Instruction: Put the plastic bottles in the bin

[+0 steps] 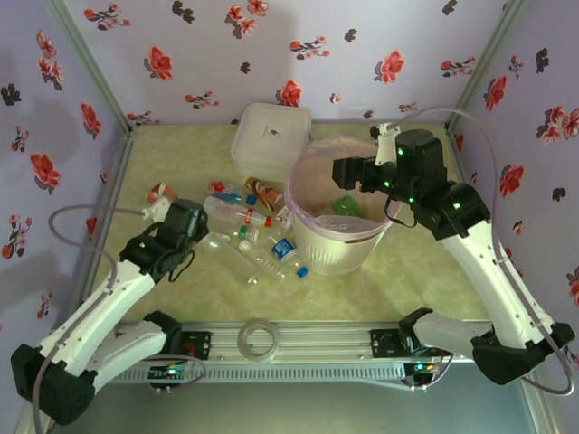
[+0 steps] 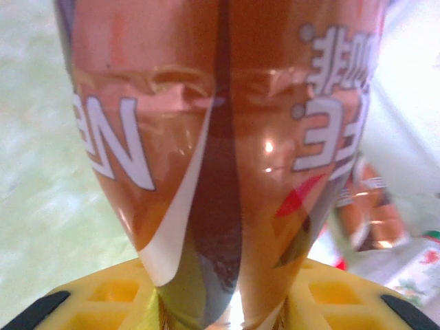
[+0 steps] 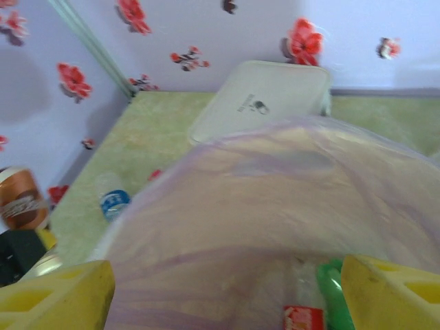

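Task partly done. A green bottle [image 1: 346, 205] and a red-labelled bottle [image 3: 303, 319] lie inside the bin [image 1: 312, 228], below the right gripper [image 1: 344, 172], jaws wide and empty. The left gripper [image 1: 166, 202] clamps a brown-orange bottle [image 2: 220, 137]. Several loose bottles [image 1: 249, 226] lie on the table [image 1: 407, 271].

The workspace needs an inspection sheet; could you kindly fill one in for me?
Surface: green marbled table.
Job's things: bin holds a green bottle; several bottles lie left of it.
Clutter: lidded box behind the bin; tape ring on the near rail.
Hands: left hand shut on a brown bottle; right hand open above the bin.
Cables: left cable and right cable loop loosely off the arms.
Surroundings: floral walls.
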{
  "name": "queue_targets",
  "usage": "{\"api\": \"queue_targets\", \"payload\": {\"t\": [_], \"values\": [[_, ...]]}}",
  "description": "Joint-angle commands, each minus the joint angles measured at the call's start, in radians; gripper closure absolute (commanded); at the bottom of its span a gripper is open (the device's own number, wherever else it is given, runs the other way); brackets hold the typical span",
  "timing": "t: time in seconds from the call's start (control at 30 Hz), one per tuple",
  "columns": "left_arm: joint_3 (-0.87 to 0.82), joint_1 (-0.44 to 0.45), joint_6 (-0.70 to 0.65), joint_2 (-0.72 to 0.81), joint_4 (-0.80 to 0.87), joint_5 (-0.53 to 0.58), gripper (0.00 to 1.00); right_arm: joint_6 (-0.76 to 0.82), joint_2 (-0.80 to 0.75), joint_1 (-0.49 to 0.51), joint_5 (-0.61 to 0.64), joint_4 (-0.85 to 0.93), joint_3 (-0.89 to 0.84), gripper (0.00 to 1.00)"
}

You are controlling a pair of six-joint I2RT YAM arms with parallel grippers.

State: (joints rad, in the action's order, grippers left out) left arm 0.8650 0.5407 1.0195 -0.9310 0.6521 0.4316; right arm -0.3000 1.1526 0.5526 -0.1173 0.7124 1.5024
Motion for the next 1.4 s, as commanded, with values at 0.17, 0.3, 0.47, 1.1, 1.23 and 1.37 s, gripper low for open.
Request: {"api": "queue_targets", "payload": {"t": [0.17,0.3,0.47,1.1,1.23,1.37], "values": [[0.190,-0.016,-0.465,-0.143,-0.210,-0.399,1.00,-0.028,0.173,0.114,-0.190,-0.057,0.173,0.14],[0.200,-0.016,-0.515,-0.162,-0.327,-0.550,1.00,-0.097,0.261,0.116,-0.254,-0.071,0.240,0.18],[0.226,-0.015,-0.545,-0.174,-0.391,-0.733,1.00,-0.152,0.341,0.118,-0.309,-0.127,0.285,0.20],[0.258,0.044,-0.576,-0.227,-0.445,-0.912,1.00,-0.216,0.538,0.135,-0.443,-0.270,0.351,0.33],[0.249,0.045,-0.573,-0.228,-0.462,-0.913,1.00,-0.213,0.528,0.136,-0.438,-0.276,0.338,0.49],[0.243,0.045,-0.569,-0.230,-0.483,-0.912,1.00,-0.206,0.523,0.135,-0.428,-0.273,0.332,0.55]]}}
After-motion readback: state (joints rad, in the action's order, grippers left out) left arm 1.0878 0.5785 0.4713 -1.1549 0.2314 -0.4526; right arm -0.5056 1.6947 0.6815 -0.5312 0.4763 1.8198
